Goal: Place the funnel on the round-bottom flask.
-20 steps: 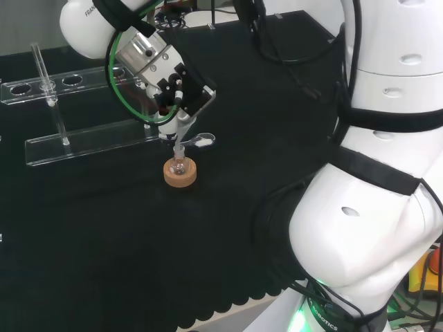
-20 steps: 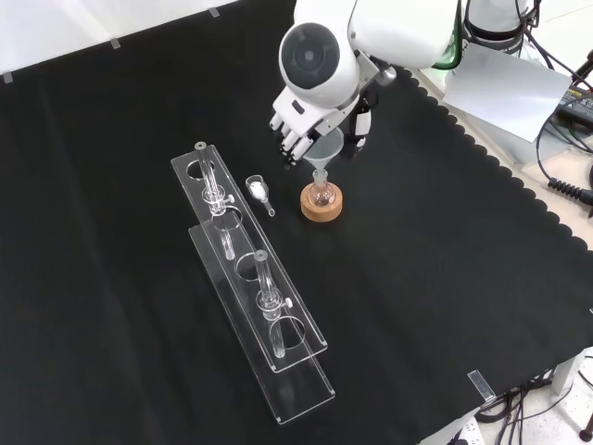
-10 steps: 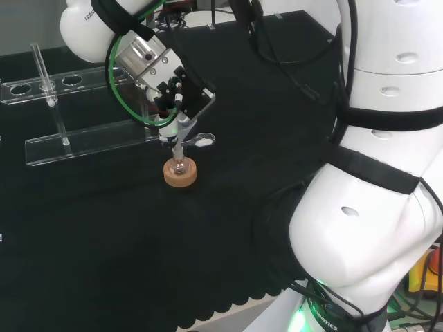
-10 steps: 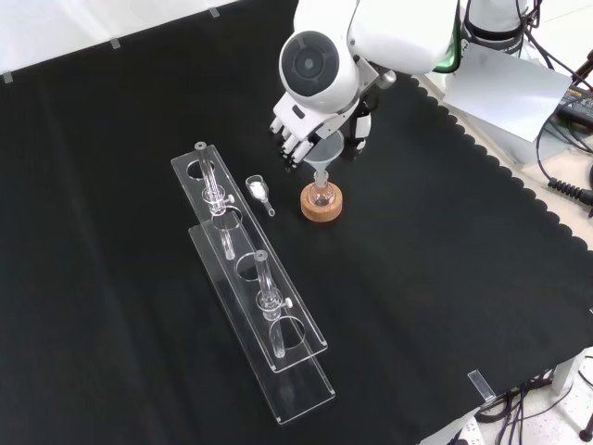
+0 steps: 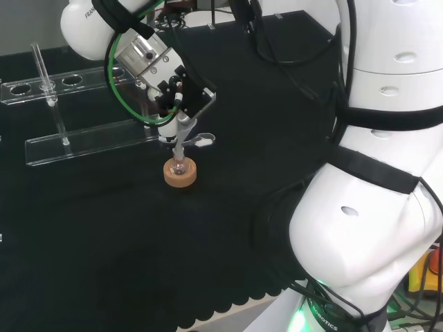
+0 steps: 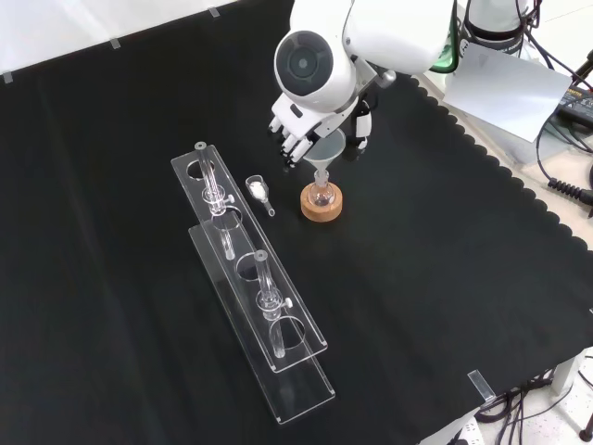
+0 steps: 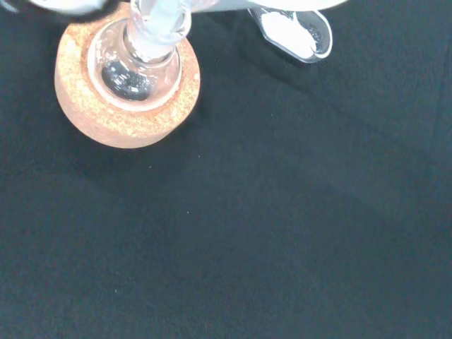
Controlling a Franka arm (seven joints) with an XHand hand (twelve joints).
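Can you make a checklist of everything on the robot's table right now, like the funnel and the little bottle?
Surface: black cloth covers the bench.
Job's things: funnel held over the round-bottom flask, stem at its neck; flask sits in a cork ring.
Clutter: small scoop with white powder; clear rack holding glass tubes.
Hand: the hand has fingers curled round the funnel.
Cables: green and black cables loop at the wrist.
Surroundings: white arm links stand at the head view's right.

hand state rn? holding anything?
Hand: shut on the funnel, whose stem points into the round-bottom flask on its cork ring.
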